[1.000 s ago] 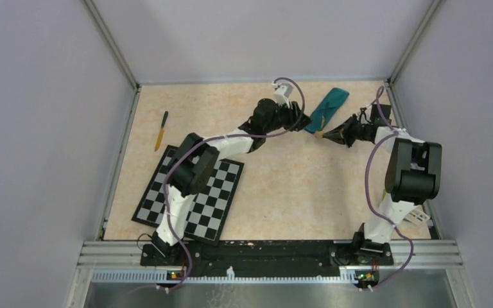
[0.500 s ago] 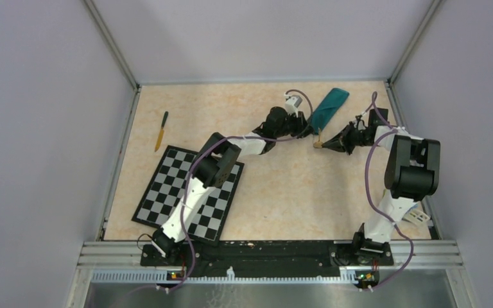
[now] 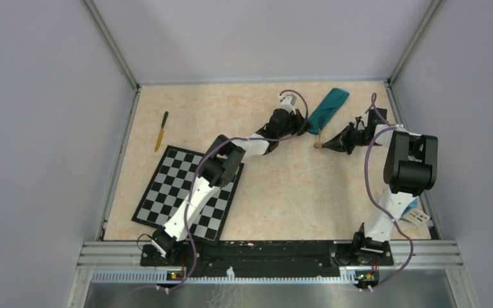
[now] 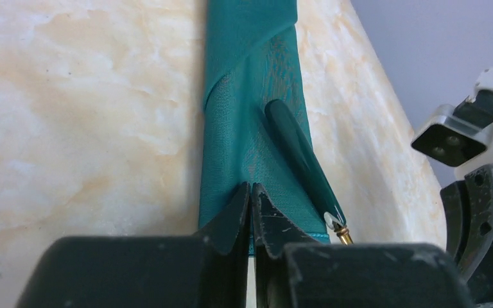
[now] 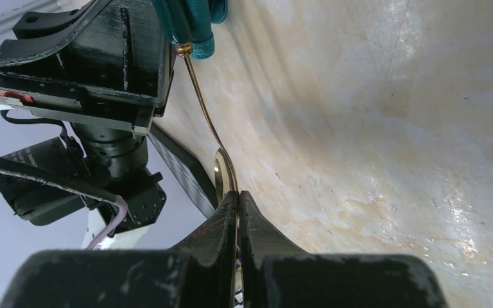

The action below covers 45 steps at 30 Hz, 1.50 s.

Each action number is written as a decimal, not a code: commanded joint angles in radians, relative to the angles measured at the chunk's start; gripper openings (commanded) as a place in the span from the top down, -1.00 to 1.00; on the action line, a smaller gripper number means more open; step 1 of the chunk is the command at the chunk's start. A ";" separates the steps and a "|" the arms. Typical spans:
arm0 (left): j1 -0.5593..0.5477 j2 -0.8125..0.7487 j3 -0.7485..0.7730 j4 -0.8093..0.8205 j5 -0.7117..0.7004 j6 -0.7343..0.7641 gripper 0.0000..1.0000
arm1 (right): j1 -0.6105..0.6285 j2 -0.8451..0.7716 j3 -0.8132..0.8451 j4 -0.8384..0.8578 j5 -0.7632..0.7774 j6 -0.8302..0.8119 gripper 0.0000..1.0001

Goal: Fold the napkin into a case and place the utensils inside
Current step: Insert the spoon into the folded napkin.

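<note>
Two claws meet at the narrow teal-green cloth case (image 3: 328, 108), far right on the tabletop (image 3: 282, 186): left claw (image 4: 251, 194), wider before, now pinches its edge; right claw (image 5: 238, 200) grips the green-handled gold utensil (image 4: 298, 151).

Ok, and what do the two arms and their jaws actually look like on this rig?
They match. The left arm and right arm have white links between chunky black joint housings, and a loose purple cable runs along each. The jaws are black, wedge-shaped and scuffed with pale specks. A small white camera block sits at the wrist. No lettering is readable.
</note>
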 commanded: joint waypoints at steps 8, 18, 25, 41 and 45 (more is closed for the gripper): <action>-0.004 0.020 0.027 -0.071 -0.094 -0.064 0.90 | -0.025 0.043 0.074 0.058 -0.022 0.084 1.00; -0.005 0.010 -0.007 -0.056 -0.087 -0.054 0.91 | -0.030 0.109 0.075 0.148 -0.013 0.163 1.00; -0.007 0.013 -0.035 -0.037 -0.088 -0.066 0.91 | -0.040 0.158 0.097 0.252 -0.022 0.243 1.00; -0.006 0.008 -0.064 -0.011 -0.085 -0.079 0.90 | -0.054 0.183 0.129 0.451 -0.027 0.468 1.00; -0.006 0.003 -0.074 -0.008 -0.085 -0.078 0.90 | -0.053 0.199 0.131 0.475 0.001 0.495 1.00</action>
